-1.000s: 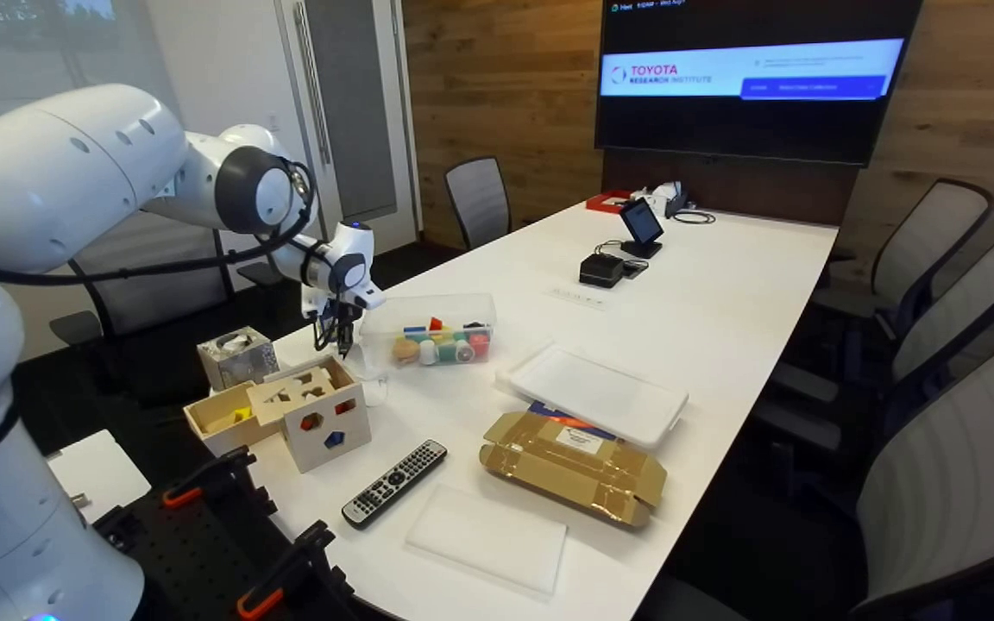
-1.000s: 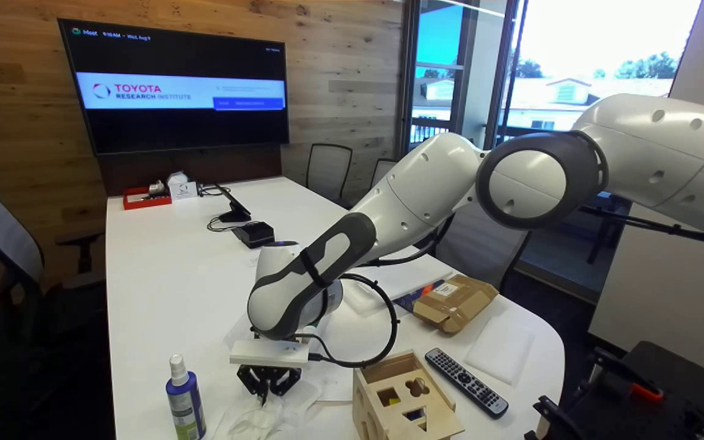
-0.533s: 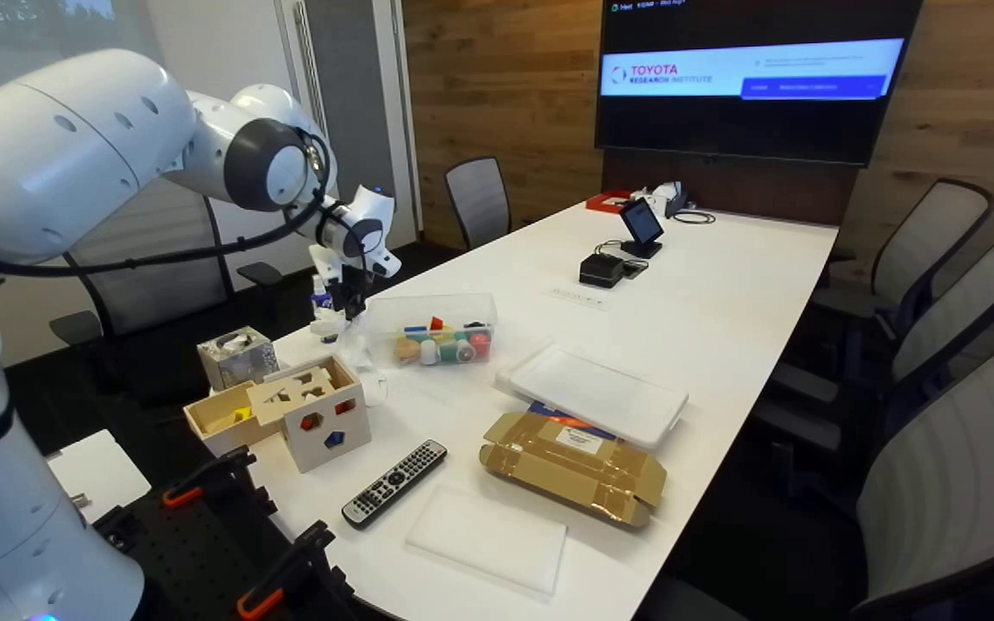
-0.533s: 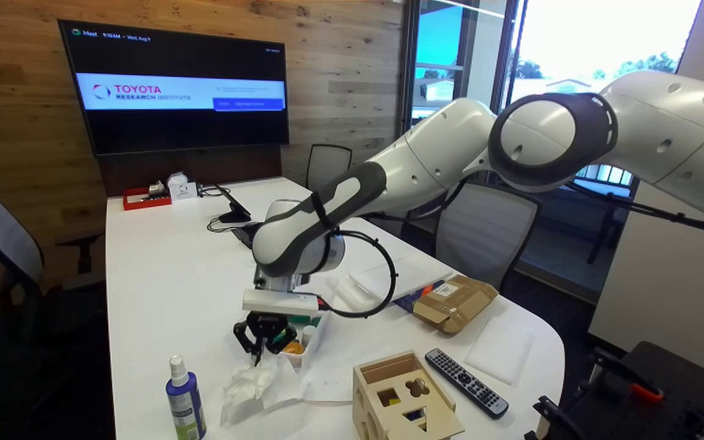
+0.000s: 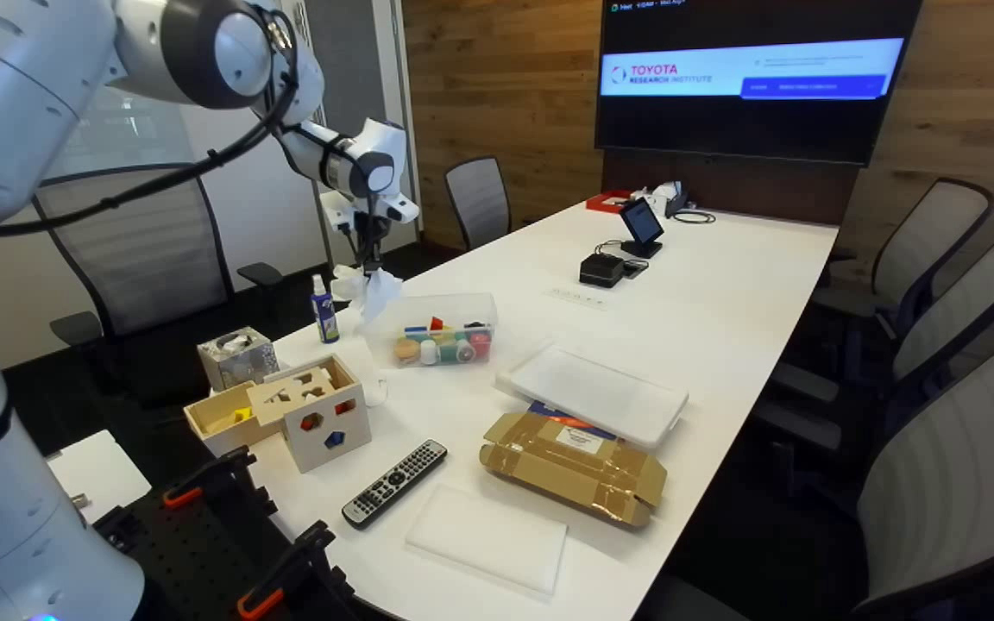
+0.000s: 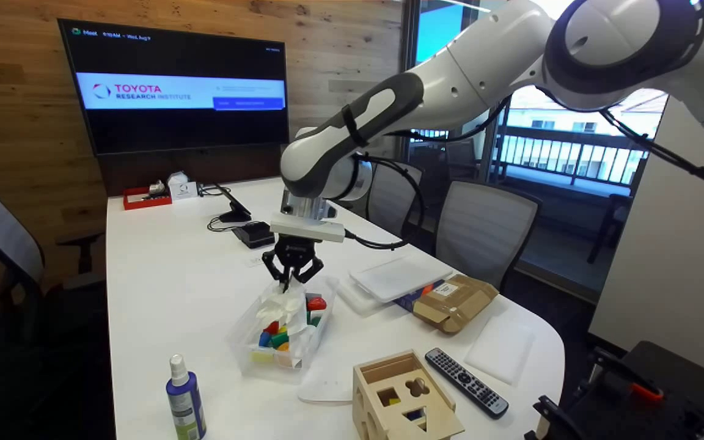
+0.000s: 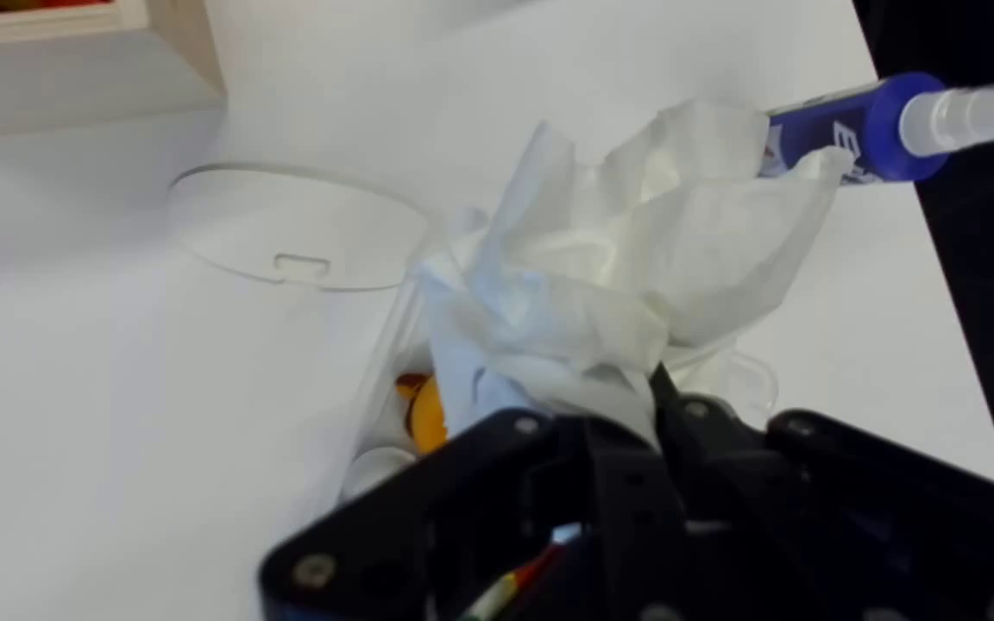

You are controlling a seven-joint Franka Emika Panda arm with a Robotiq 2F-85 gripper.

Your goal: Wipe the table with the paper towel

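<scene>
My gripper (image 6: 287, 282) is shut on the paper towel (image 6: 285, 308), a crumpled white sheet. In both exterior views the towel hangs from the fingertips in the air, over or just in front of the clear toy box. The wrist view shows the towel (image 7: 583, 293) spreading out ahead of the black fingers (image 7: 635, 500) and covering part of the box and the spray bottle behind it. The table (image 5: 704, 302) is long, white and smooth, and it lies below the gripper.
A clear box (image 6: 245, 351) of colored toys sits under the gripper. Close by stand a blue spray bottle (image 6: 186, 403), a wooden shape box (image 5: 333, 431) and a tissue box (image 5: 238, 358). A remote (image 5: 395, 483), cardboard (image 5: 575, 466) and a white lid (image 5: 600, 388) lie toward the near end.
My gripper has risen from low over the tabletop and moved toward the screen end, carrying the towel up over the toy box. The spray bottle has come into full view beside it.
</scene>
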